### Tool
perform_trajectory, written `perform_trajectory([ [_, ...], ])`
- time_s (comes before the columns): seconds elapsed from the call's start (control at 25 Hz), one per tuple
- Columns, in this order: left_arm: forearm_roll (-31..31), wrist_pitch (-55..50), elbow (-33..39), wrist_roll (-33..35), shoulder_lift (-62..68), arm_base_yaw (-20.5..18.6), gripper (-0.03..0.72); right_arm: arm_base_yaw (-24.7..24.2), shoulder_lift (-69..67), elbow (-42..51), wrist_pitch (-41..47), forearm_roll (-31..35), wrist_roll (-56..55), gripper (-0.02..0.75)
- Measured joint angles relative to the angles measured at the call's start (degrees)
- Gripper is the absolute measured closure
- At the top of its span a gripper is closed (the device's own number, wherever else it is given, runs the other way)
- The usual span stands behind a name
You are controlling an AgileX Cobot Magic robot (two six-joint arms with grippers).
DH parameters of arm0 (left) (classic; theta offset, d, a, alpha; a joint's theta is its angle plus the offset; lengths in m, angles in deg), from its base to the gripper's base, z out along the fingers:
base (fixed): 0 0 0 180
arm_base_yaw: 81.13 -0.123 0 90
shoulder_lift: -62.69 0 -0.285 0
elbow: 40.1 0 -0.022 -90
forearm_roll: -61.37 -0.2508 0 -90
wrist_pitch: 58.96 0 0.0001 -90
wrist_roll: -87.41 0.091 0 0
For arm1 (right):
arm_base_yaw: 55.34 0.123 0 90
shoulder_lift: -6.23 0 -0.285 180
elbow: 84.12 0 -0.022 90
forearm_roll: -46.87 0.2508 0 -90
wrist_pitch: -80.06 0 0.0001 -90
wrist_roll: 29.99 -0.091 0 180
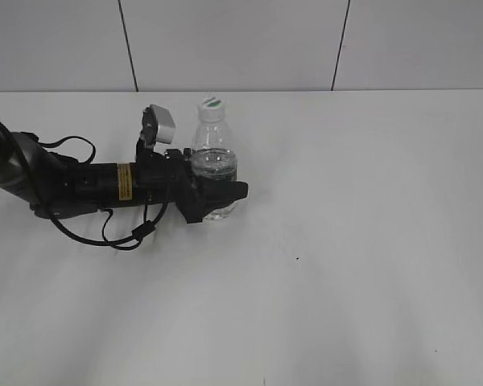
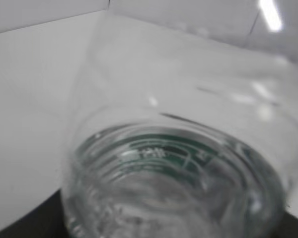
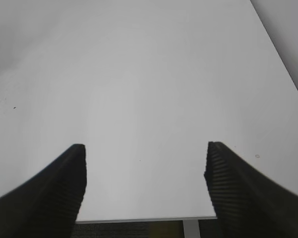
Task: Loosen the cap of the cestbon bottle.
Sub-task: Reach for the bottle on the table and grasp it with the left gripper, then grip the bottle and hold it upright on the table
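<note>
The cestbon bottle [image 1: 212,157] stands upright on the white table at centre left, clear and ribbed with a dark green label band. Its white cap [image 1: 212,104] with a green patch sits on the neck. My left gripper [image 1: 215,195] is closing on the bottle's lower body from the left. In the left wrist view the bottle [image 2: 179,163] fills the frame, blurred, with the green label seen through the plastic. My right gripper [image 3: 145,171] is open and empty over bare table; it does not show in the exterior view.
The white table [image 1: 346,241] spreads to the right and front of the bottle. A grey panelled wall [image 1: 241,40] stands behind it. The table's near edge [image 3: 144,219] shows under the right gripper. A black cable [image 1: 105,233] loops beside the left arm.
</note>
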Motion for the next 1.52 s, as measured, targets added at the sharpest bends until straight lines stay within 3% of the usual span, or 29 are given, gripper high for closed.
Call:
perform_trajectory([
  [0.08, 0.1, 0.0, 0.0, 0.0, 0.0, 0.0, 0.28, 0.0, 0.0, 0.0, 0.0, 0.0, 0.0, 0.169],
  [0.6, 0.8, 0.9, 0.0, 0.0, 0.2, 0.0, 0.282, 0.0, 0.0, 0.0, 0.0, 0.0, 0.0, 0.169],
  [0.76, -1.9, 0.9, 0.0, 0.9, -0.3, 0.2, 0.282, 0.0, 0.0, 0.0, 0.0, 0.0, 0.0, 0.169],
  [1.08, -3.7, 1.3, 0.0, 6.1, -5.1, 5.4, 0.282, 0.0, 0.0, 0.0, 0.0, 0.0, 0.0, 0.169],
  [1.52, 1.8, 1.5, 0.0, 9.7, -3.7, 10.1, 0.282, 0.0, 0.0, 0.0, 0.0, 0.0, 0.0, 0.169],
])
